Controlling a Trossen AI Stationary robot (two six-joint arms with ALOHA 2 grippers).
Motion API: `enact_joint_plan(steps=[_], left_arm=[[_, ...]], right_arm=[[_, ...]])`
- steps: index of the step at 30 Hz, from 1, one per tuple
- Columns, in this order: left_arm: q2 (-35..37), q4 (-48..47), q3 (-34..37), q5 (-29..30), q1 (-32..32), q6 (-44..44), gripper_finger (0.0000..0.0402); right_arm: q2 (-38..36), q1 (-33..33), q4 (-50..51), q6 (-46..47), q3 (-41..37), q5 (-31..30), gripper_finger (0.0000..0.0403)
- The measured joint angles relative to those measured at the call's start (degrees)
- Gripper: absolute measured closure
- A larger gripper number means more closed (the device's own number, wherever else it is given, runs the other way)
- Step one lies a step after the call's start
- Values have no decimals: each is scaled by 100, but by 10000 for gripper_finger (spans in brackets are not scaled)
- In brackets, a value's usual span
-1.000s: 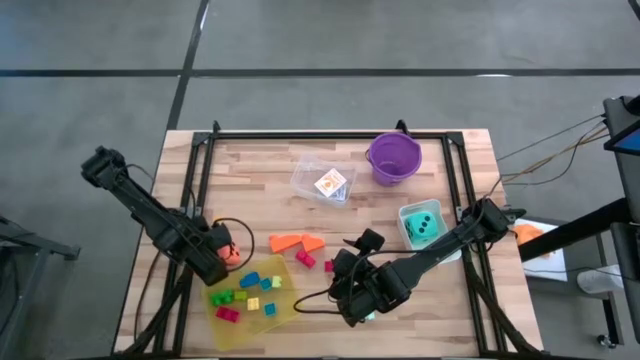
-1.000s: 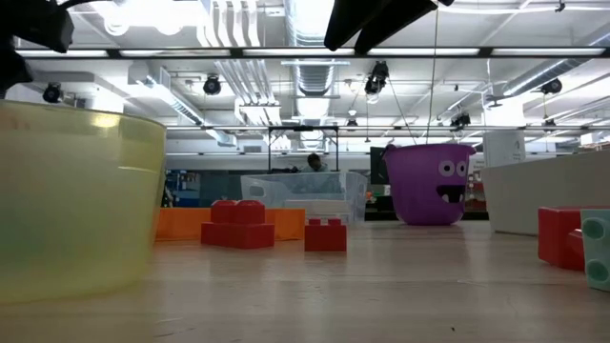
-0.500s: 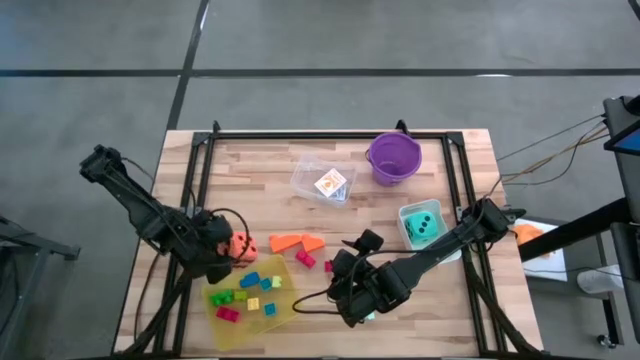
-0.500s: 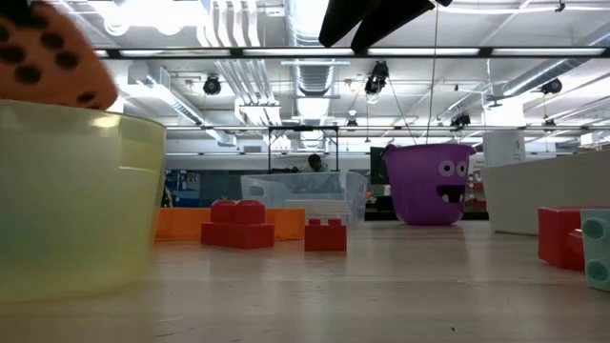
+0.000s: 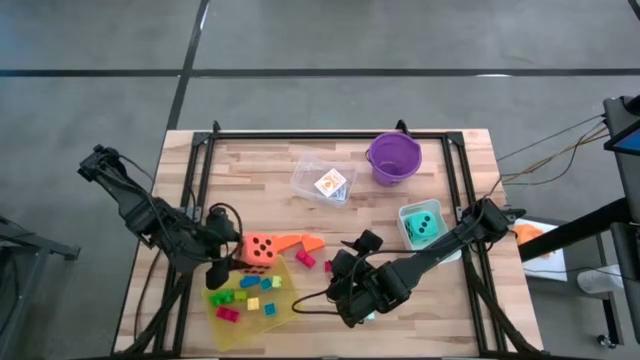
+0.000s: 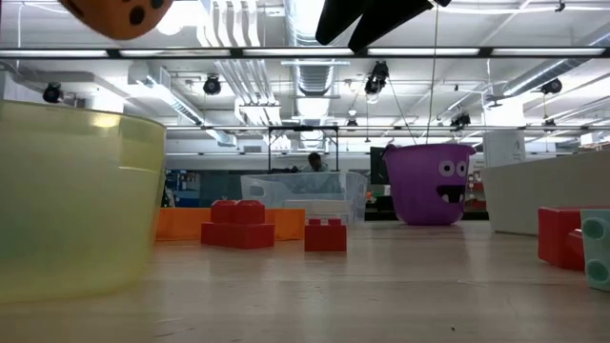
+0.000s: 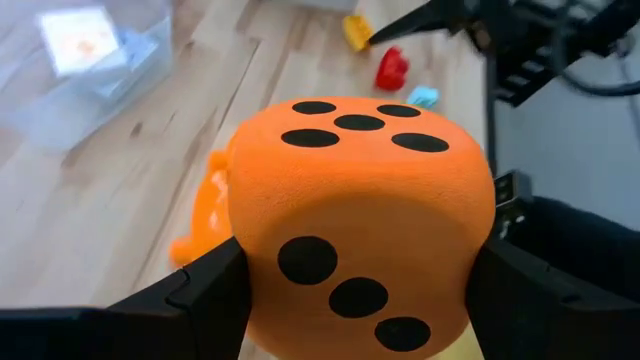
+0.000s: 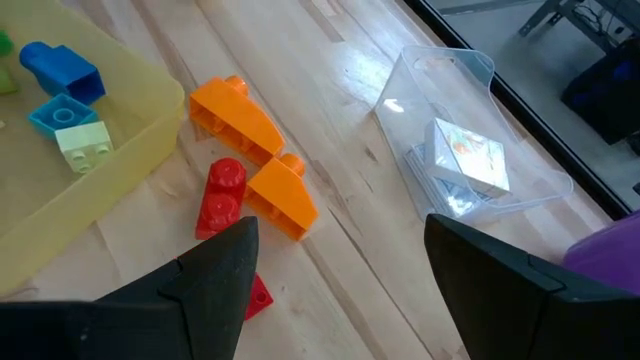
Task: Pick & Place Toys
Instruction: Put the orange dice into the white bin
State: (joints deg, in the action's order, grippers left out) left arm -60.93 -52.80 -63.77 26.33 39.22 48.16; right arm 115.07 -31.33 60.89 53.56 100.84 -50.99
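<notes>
**Operator:** My left gripper (image 5: 240,250) is clamped on the orange die (image 5: 262,248), one finger on each side, and I carry it in the air above the table (image 5: 455,300). It hangs over the far edge of the yellow tray (image 5: 288,300), beside the orange wedge pieces (image 5: 298,241).

**Colleague:** What worries you?

**Operator:** The die is wide and smooth for these fingers. In the left wrist view the die (image 7: 360,220) fills the middle of the picture, so I cannot see what is under it. If I let go too high, I think it can bounce on the small bricks (image 5: 245,295) in the tray and roll out, or push them away.

**Colleague:** And the arm?

**Operator:** The left arm reaches in from the left edge, raised and bent, wrist turned toward the middle. The right gripper (image 5: 350,265) waits with jaws apart and holds nothing, near the red bricks (image 8: 225,195). The two arms are near each other, so a wide swing could make them touch.
</notes>
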Motion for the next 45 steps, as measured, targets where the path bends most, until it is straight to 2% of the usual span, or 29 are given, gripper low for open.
enact_joint_plan(steps=[11, 15, 18, 22, 27, 31, 36, 40, 45], left_arm=[[-7, 318, -6, 29, -70, -477, 118], [36, 391, -6, 26, -76, -489, 118], [85, 389, -6, 28, -81, -489, 118], [172, 389, -6, 26, -81, -489, 118], [287, 389, -8, 26, -81, -489, 118], [371, 389, -7, 26, -81, -487, 118], [459, 391, -6, 28, -81, -487, 118], [484, 449, -6, 26, -81, -487, 118], [495, 611, -7, 26, -81, -487, 118]], right_arm=[[2, 22, -244, -2, 0, -7, 119], [7, 72, -494, -174, 0, -578, 119], [5, 127, -746, -53, 2, -647, 119], [19, 144, -1305, -1068, 0, -734, 119], [20, 136, -2010, -1903, -20, -1461, 119], [20, 106, -2092, -2568, 69, -1546, 119], [20, 53, -2862, -3390, 74, -1830, 119], [20, 3, -3604, -3888, 72, -2522, 119], [17, -94, -4106, -4195, 96, -2893, 119]])
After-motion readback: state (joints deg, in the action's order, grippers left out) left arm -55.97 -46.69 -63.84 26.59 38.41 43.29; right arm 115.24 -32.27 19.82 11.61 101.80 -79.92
